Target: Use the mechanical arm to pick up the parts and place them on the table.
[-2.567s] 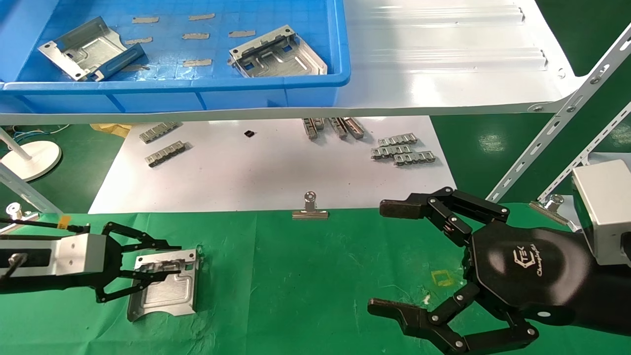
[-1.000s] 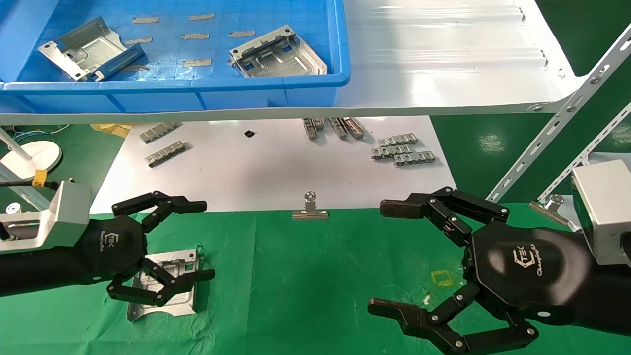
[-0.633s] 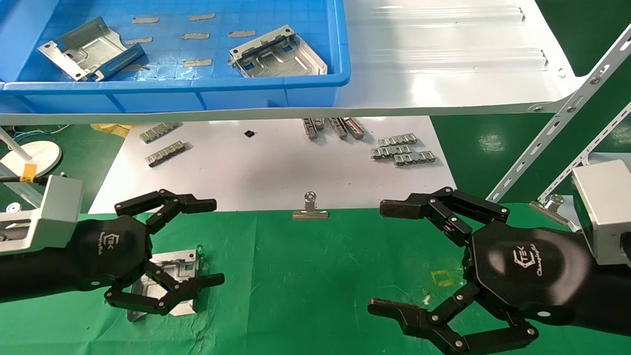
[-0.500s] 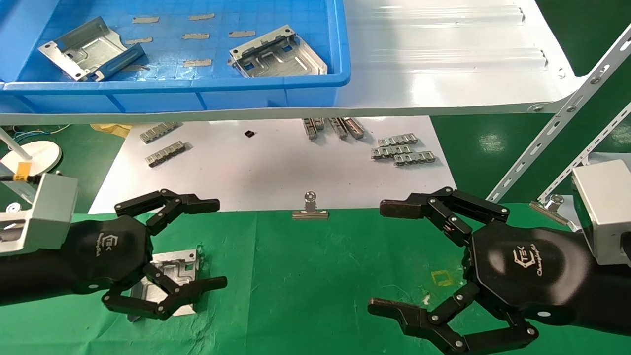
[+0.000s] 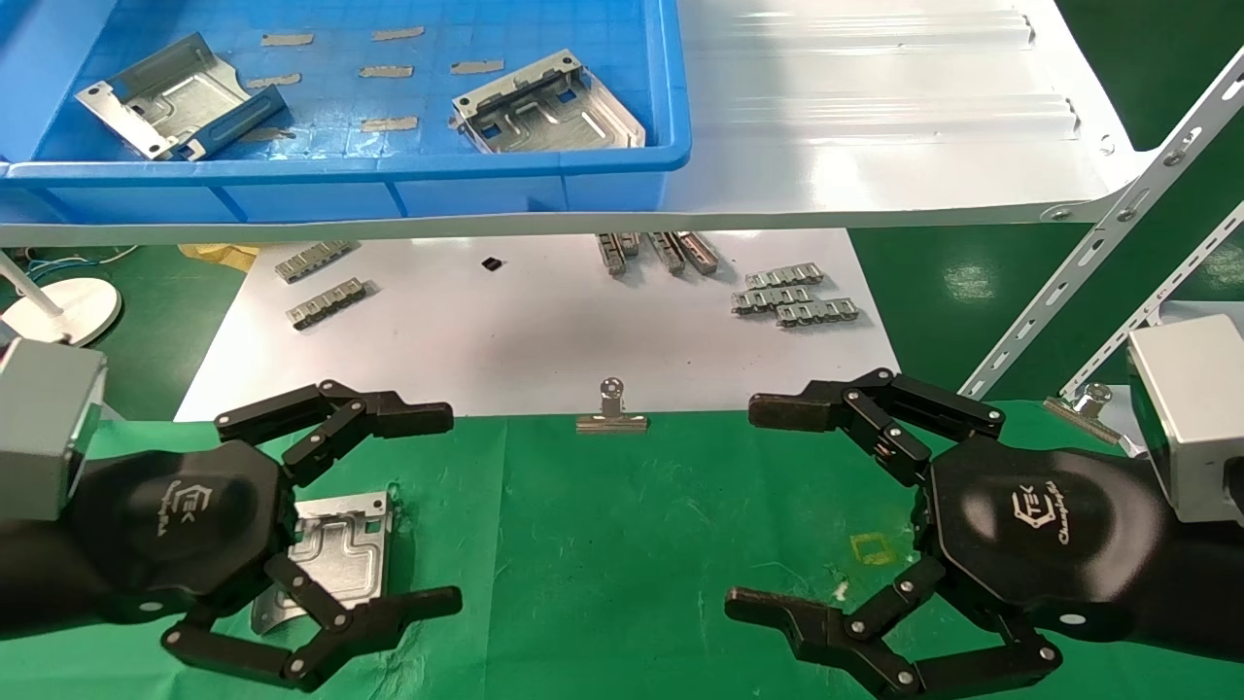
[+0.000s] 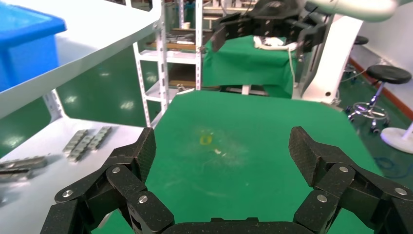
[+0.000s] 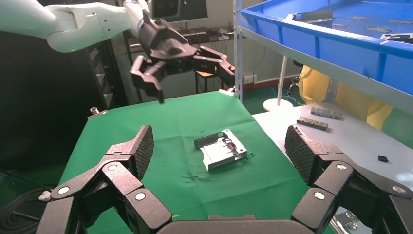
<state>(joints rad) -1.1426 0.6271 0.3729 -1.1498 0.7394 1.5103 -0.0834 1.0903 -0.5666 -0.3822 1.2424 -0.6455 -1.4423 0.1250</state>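
**Inventory: one part on the green table, two in the tray, both grippers spread**

- Left gripper (image 5: pixel 442 510): lower left of the head view, above the table. Fingers wide apart, holding nothing. Upper fingertips lie near the cloth's far edge, lower fingertips near the frame's bottom. Its palm overlaps the part's left edge in this view; contact cannot be judged from here. In the right wrist view it shows well above the cloth (image 7: pixel 192 73), clear of the part.
- Part (image 5: pixel 335 559): silver stamped plate, flat on the table at lower left, between the left gripper's two finger sets in the head view. In the right wrist view (image 7: pixel 221 148) it lies alone on the cloth with nothing touching it.
- Right gripper (image 5: pixel 753 510): lower right of the head view, over the table, fingers spread, empty.
- Table (image 5: pixel 622 544): wrinkled green cloth across the bottom of the frame; a small yellow mark (image 5: pixel 872 549) just left of the right gripper's palm.
- Clip (image 5: pixel 610 413): silver, at the cloth's far edge, centre frame.
- Tray (image 5: pixel 671 117): blue, upper left, on a white shelf (image 5: pixel 875 117). Holds two more parts, one at far left (image 5: pixel 160 94), one near its right wall (image 5: pixel 546 104).
- Sheet (image 5: pixel 525 331): white, mid-frame below the shelf, bearing grey strips at left (image 5: pixel 326 301) and right (image 5: pixel 795 299).
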